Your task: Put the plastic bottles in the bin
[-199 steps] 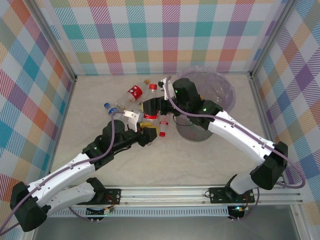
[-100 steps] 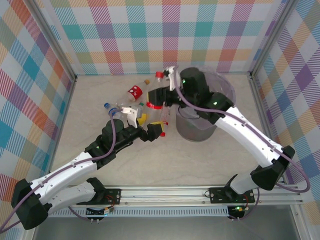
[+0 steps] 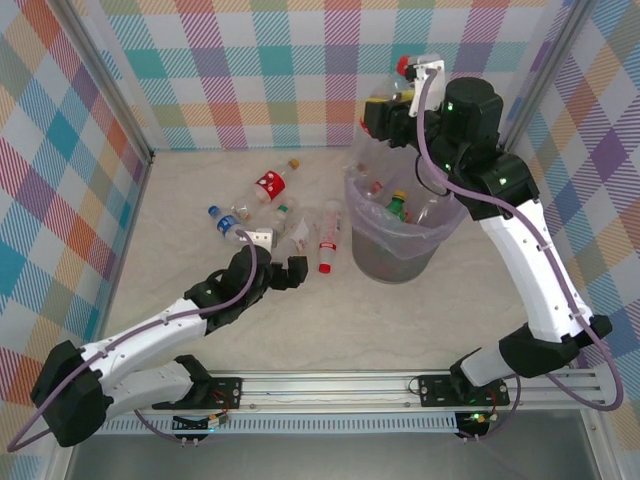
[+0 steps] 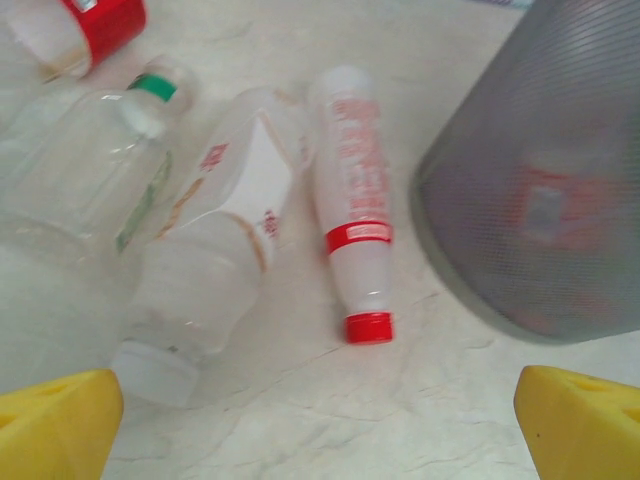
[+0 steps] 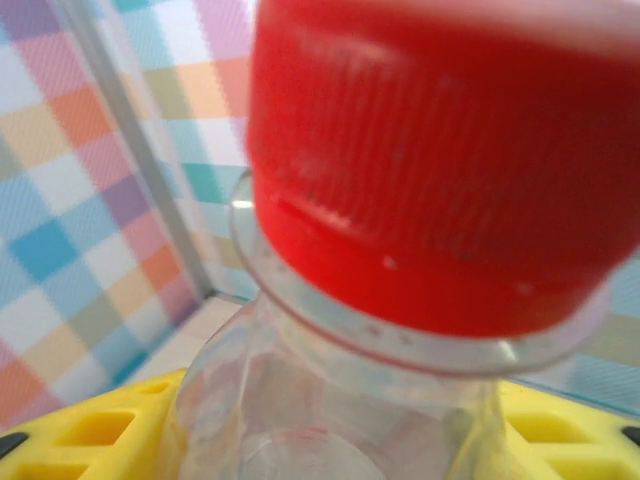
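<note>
Hovering low over the pale marbled worktop (image 3: 330,320) with left jaws spread wide and empty, short of a clear red-capped plastic bottle (image 4: 358,230) lying beside the round grey mesh bin (image 3: 395,262). Farther off, clamping a second clear bottle with a red cap (image 3: 390,100) in the right jaws, raised seemingly over the bin. Probably light, thin-walled, slippery, easily crushed; best gripped gently near the stiffer neck.

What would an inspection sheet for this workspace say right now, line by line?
Surface: beige table, no spills seen.
Job's things: loose bottles lie left of the bin; more bottles lie inside it.
Clutter: nothing seen.
Grippers: right gripper shut on a red-capped bottle, high by the bin's rim; left gripper open, empty, near the loose bottles.
Cables: purple cable runs along each arm.
Surroundings: checkered walls, metal rail at near edge.
</note>
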`<action>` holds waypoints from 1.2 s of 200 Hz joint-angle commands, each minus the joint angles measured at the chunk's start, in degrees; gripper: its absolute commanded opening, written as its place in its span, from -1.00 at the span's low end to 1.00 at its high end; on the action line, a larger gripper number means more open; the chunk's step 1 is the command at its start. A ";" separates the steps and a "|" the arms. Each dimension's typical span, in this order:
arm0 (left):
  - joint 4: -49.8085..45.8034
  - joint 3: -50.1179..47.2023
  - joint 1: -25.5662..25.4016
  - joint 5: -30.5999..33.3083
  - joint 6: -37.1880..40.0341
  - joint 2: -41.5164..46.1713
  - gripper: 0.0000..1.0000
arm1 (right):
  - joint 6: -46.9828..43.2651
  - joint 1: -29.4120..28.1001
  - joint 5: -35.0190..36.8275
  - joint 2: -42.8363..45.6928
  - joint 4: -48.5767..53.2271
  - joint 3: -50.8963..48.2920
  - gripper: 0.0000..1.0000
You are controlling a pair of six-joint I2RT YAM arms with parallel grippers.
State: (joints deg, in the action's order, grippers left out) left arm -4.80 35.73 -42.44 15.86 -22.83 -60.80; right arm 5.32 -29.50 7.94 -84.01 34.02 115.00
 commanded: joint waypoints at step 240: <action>5.02 2.24 8.16 -9.20 -6.34 -10.77 0.99 | 15.38 11.14 -14.04 -1.97 -9.31 -34.66 0.29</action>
State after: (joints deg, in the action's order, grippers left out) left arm -1.32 36.58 -34.92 7.73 -27.92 -70.83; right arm 18.57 -18.33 -4.12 -88.71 26.30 81.82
